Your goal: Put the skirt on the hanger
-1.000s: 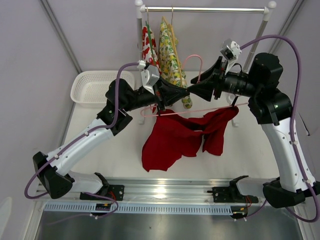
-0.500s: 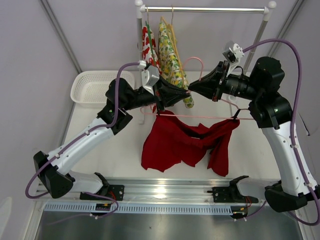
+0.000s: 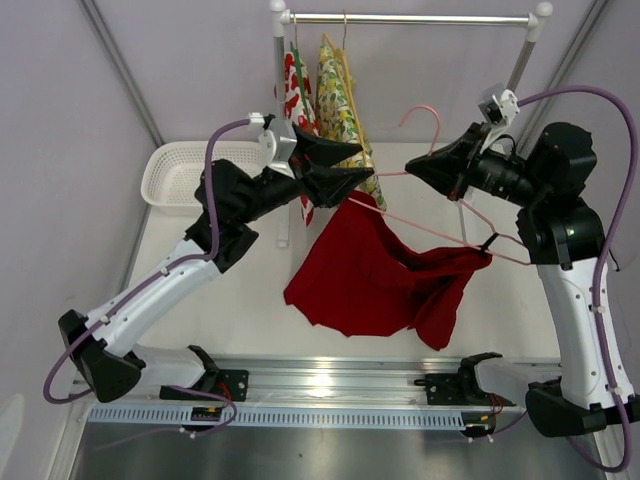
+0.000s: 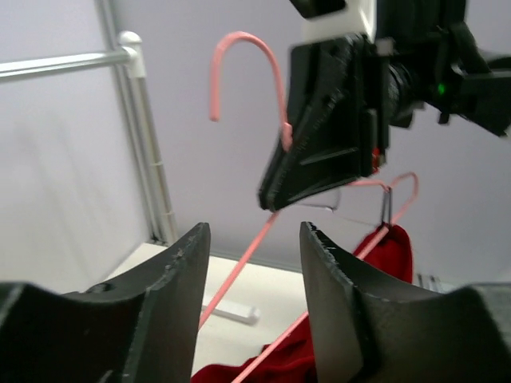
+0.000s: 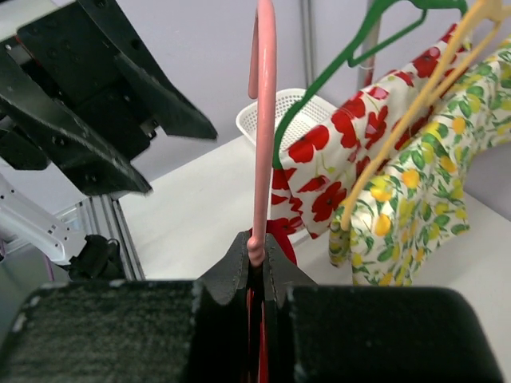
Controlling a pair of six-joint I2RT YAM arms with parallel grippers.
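Observation:
The red skirt (image 3: 370, 280) hangs from the lower wire of the pink hanger (image 3: 440, 232), which is tilted with its right end down, above the table. A dark clip holds the cloth at the hanger's right end. My right gripper (image 3: 412, 168) is shut on the hanger's neck just below the hook (image 3: 425, 112). The right wrist view shows the pink wire (image 5: 262, 120) pinched at that gripper (image 5: 257, 243). My left gripper (image 3: 364, 164) stands open just left of the hanger and holds nothing. In the left wrist view the hanger (image 4: 243, 259) and skirt (image 4: 391, 251) lie beyond the open left gripper (image 4: 254, 231).
A clothes rail (image 3: 410, 18) stands at the back. It carries a white red-print garment (image 3: 296, 90) on a green hanger (image 5: 319, 88) and a yellow-green garment (image 3: 340, 110) on a tan hanger (image 5: 415, 96). A white basket (image 3: 190, 175) sits at the back left.
My left gripper opened, let go and drew back to the upper left. My right gripper shut on the hanger's neck and moved it a little to the right. The hanger now tilts with the skirt on it.

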